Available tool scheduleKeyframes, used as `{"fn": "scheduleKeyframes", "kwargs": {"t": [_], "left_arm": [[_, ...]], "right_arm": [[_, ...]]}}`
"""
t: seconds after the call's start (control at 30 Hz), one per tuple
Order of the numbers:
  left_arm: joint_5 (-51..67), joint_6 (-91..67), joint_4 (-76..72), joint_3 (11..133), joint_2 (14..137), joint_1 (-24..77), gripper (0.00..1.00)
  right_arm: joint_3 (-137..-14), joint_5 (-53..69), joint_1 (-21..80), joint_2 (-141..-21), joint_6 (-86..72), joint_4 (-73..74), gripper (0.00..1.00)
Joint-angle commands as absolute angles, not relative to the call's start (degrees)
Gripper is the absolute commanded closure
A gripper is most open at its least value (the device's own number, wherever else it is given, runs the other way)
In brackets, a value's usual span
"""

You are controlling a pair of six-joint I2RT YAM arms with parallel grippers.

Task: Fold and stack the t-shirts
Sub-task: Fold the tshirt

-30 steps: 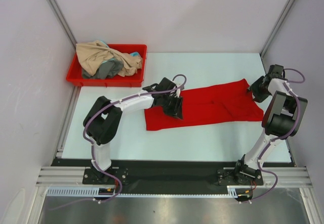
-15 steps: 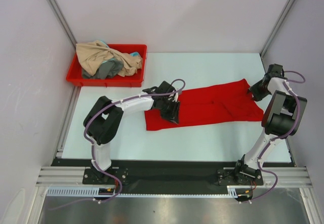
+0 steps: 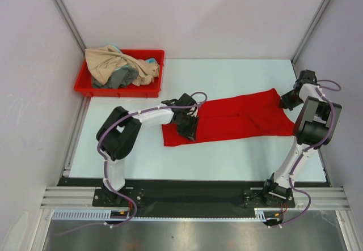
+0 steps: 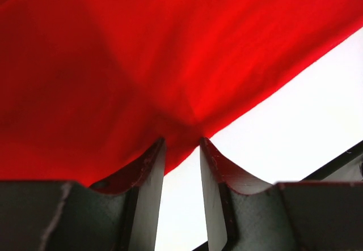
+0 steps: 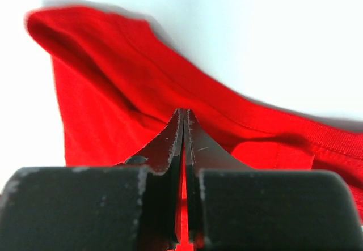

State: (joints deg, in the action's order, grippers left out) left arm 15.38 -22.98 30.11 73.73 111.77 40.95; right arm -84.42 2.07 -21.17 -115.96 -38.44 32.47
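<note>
The red t-shirt [image 3: 244, 118] lies spread in a long strip across the middle of the white table. My left gripper [image 3: 187, 130] sits on its left end; in the left wrist view the jaws [image 4: 181, 143] stand a narrow gap apart, with the shirt's edge flat beneath the tips. My right gripper [image 3: 285, 100] is at the shirt's far right corner; in the right wrist view its jaws [image 5: 184, 112] are shut on nothing, above the shirt. The beige [image 3: 113, 61], grey [image 3: 119, 80] and light blue [image 3: 152, 62] t-shirts lie crumpled in the tray.
The red plastic tray [image 3: 79, 86] stands at the table's back left corner. Bare white table [image 3: 238, 75] shows behind the shirt and in front of it. Grey walls with metal posts close in both sides.
My left gripper has moved a little left and nearer along the shirt's left end. My right gripper has shifted slightly back and right at the corner. The shirt's outline is nearly unchanged.
</note>
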Motion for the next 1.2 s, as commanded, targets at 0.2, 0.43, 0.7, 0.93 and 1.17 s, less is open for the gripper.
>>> {"fn": "scheduleKeyframes", "kwargs": {"t": [0.2,0.43,0.7,0.93,1.17], "left_arm": [[13.01,-22.15,30.50,70.66,112.59,40.52,0.63],[13.80,-22.06,29.97,71.19,111.80,40.52,0.63],[6.68,-22.33,32.69,72.95,109.43,39.99,0.63],[5.19,-20.74,35.06,73.13,105.73,38.24,0.63],[5.10,-19.16,35.95,72.25,108.54,33.14,0.64]], "right_arm": [[-91.13,-0.97,-21.80,-118.65,-39.38,30.06,1.00],[-89.75,-0.97,-21.18,-113.83,-35.77,35.68,0.65],[-86.14,-1.23,-19.34,-107.84,-37.35,42.62,0.44],[-81.65,-0.53,-18.37,-108.37,-40.95,41.50,0.50],[-83.67,-0.53,-17.31,-112.41,-42.71,39.38,0.58]]}}
